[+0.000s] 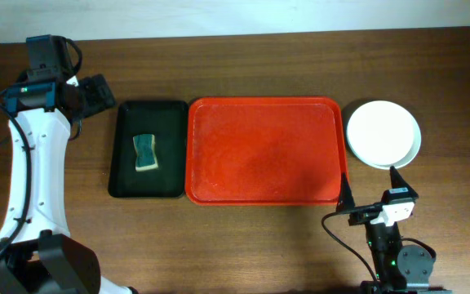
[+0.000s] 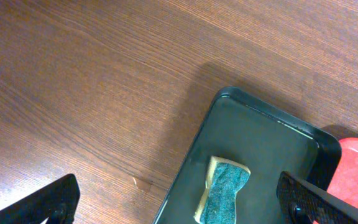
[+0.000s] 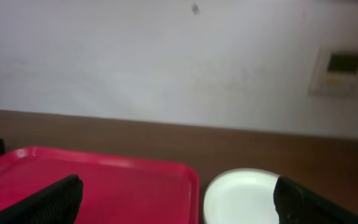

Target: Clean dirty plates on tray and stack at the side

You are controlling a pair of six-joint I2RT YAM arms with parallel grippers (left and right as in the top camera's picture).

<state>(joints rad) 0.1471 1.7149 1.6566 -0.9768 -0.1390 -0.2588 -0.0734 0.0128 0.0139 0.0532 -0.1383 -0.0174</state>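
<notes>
The red tray lies in the middle of the table with nothing on it. A stack of plates sits on the table right of the tray, a white plate on top with a pale blue rim showing under it. The tray and the white plate also show in the right wrist view. My right gripper is open and empty near the front edge, just in front of the plates. My left gripper is open and empty at the far left, beside the black tray.
A smaller black tray left of the red tray holds a green and yellow sponge. The sponge and black tray show in the left wrist view. A wall runs behind the table.
</notes>
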